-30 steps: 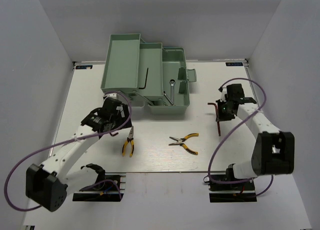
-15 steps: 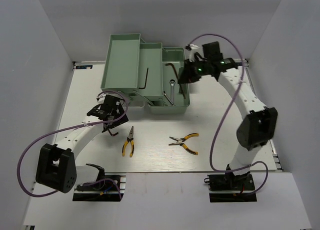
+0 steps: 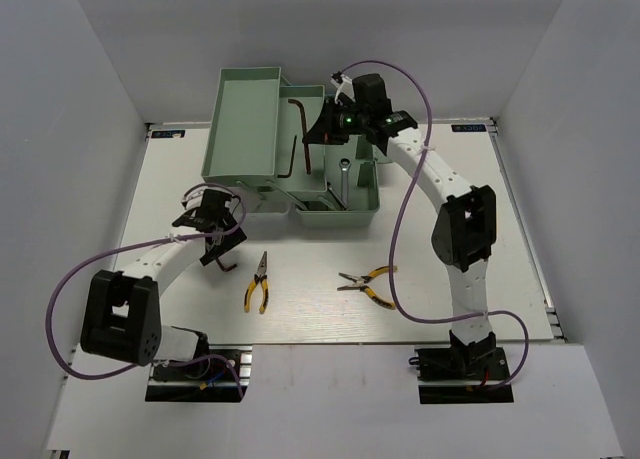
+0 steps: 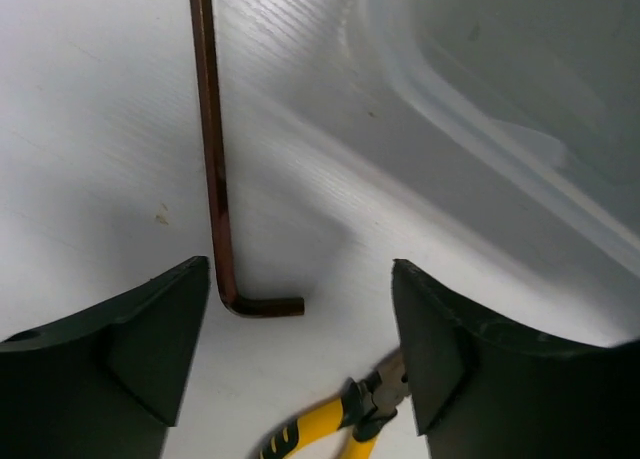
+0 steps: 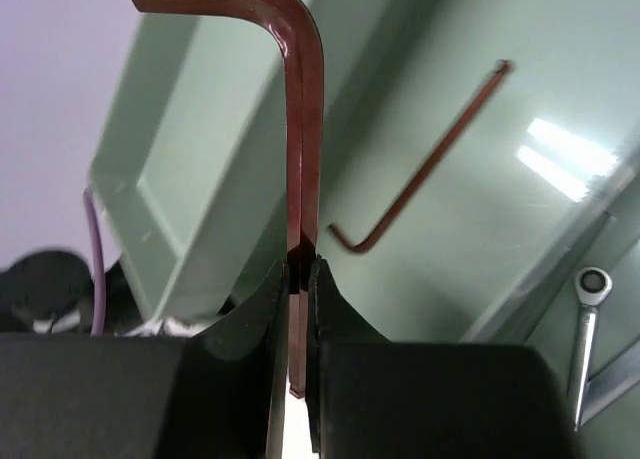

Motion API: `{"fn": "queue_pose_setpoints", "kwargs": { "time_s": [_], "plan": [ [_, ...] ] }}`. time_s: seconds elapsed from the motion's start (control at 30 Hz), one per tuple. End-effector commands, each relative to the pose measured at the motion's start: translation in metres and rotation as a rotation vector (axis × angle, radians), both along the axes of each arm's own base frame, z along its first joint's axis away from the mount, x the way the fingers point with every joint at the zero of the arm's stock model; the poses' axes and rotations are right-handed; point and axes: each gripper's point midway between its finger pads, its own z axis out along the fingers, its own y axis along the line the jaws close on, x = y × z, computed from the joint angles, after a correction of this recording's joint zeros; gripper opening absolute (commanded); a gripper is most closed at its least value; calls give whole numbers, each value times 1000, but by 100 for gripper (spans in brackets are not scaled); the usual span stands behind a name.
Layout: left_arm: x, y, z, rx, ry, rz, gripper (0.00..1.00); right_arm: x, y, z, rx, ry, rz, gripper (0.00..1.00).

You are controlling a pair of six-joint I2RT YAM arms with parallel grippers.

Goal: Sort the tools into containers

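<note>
Top external view is showing the right gripper (image 3: pixel 318 131) reaching over the toolbox (image 3: pixel 214 129), and it is holding a hex key (image 3: pixel 304 129); the right wrist camera is giving the close look, the jaws of that gripper (image 5: pixel 302 269) pinched tight on the long shank of the key (image 5: pixel 303 139), short bend pointing left at the top; the key is hanging clear above the tiers, about over the middle tray; a second key (image 5: pixel 430 159) is lying flat on the middle tray's floor, seen from above at (image 3: pixel 288 164); the wrench (image 3: pixel 342 182) is resting in the right-hand compartment, its ring end showing at (image 5: pixel 588 319); on the other side, the left gripper (image 3: pixel 221 251) is hovering low over the table (image 3: pixel 450 259), just in front of the box's left corner; its wrist view is showing the fingers (image 4: pixel 150 329) spread wide and gripping nothing, with a third key (image 4: pixel 215 179) lying on the table between them, bend toward the camera; one pliers (image 4: pixel 330 429) is poking in at the bottom edge, lying at (image 3: pixel 258 282); the other pliers (image 3: pixel 368 282) are sitting well apart, to its right.
</note>
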Motion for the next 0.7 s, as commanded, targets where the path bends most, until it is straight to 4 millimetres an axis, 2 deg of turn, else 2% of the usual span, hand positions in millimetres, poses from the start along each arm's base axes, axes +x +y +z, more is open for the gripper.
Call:
{"fn": "queue_pose_setpoints", "kwargs": {
  "time_s": [0.0,0.03,0.07,0.13,0.2,0.23,0.33,0.4,0.43,0.47,0.5,0.53,0.57,0.63,0.67],
  "plan": [
    [4,5,-7,-25,-18,43,81,27,5,22,51,-55,-118,0],
    [1,5,-13,-20,2,43,79,25,7,11,35,-31,-113,0],
    [2,3,-15,-32,-6,38,78,25,6,4,27,-18,-113,15],
    [-1,7,-24,-26,21,51,72,23,4,-6,7,-5,-103,34],
    [1,10,-28,-25,25,62,68,19,4,-5,11,-11,-80,45],
    [1,13,-31,-23,34,71,68,14,2,0,14,-11,-69,45],
    [0,18,-34,-12,44,87,60,8,-5,10,10,-28,-61,46],
    [0,21,-32,4,47,84,60,-4,-13,21,11,-34,-50,48],
    [1,23,-32,4,47,94,56,-2,-21,21,6,-42,-59,50],
    [-2,24,-33,10,58,86,54,-13,-29,37,15,-63,-61,52],
    [-2,24,-33,10,58,86,52,-13,-37,27,8,-54,-77,53],
    [-6,28,-36,16,70,89,48,-15,-43,28,9,-55,-85,53],
    [-10,28,-39,18,82,89,48,-24,-58,26,3,-42,-107,53],
    [-15,30,-46,28,108,78,47,-27,-71,25,13,-28,-128,53],
    [-16,32,-48,29,117,87,47,-34,-82,16,4,1,-139,53]
  ]
}}
